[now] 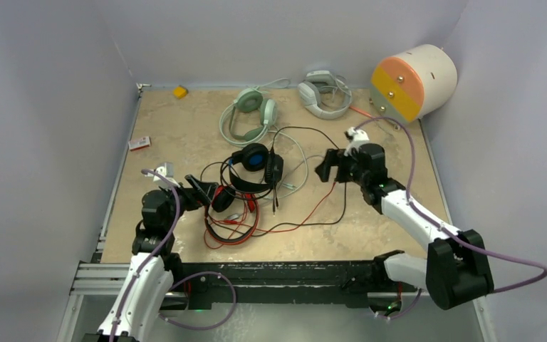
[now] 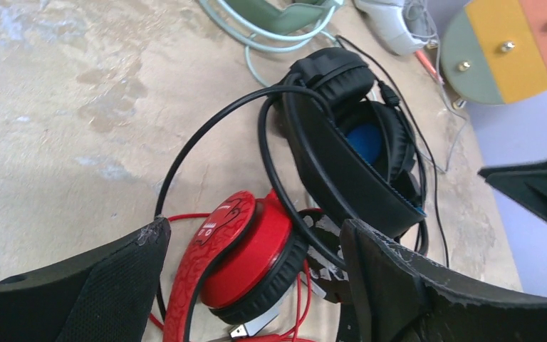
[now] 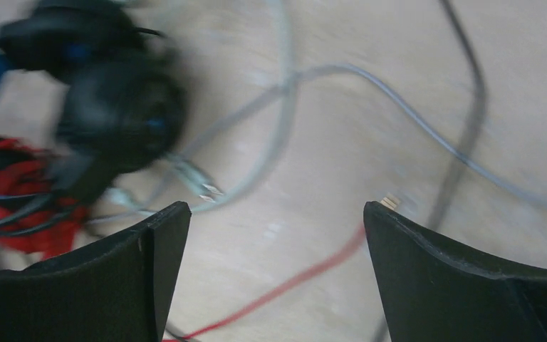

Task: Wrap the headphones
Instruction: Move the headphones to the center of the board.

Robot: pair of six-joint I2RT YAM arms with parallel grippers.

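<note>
Left tool (image 2: 254, 229) gapes wide and empty at the red-and-black headset (image 2: 246, 260), near the table's (image 1: 178, 142) front-left. Right tool (image 3: 274, 210), equally wide, hovers over loose cables (image 3: 285, 107). Black headset with blue cups (image 1: 256, 160) lies mid-table, and the mint-green headset (image 1: 248, 114) lies by the far edge.

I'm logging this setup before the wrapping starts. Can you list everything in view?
black-and-blue headset: one, black and blue, centre
red-and-black headset: one, red and black, left of centre
mint-green headset: one, pale green, far centre
grey-white headset: one, grey-white, far, right of centre
cylinder: one, white, orange and yellow, far right corner
small block: one, yellow, far left corner
small box: one, red and white, left edge
left hand: one, black, open at red-and-black headset
right hand: one, black, open, right of centre
</note>
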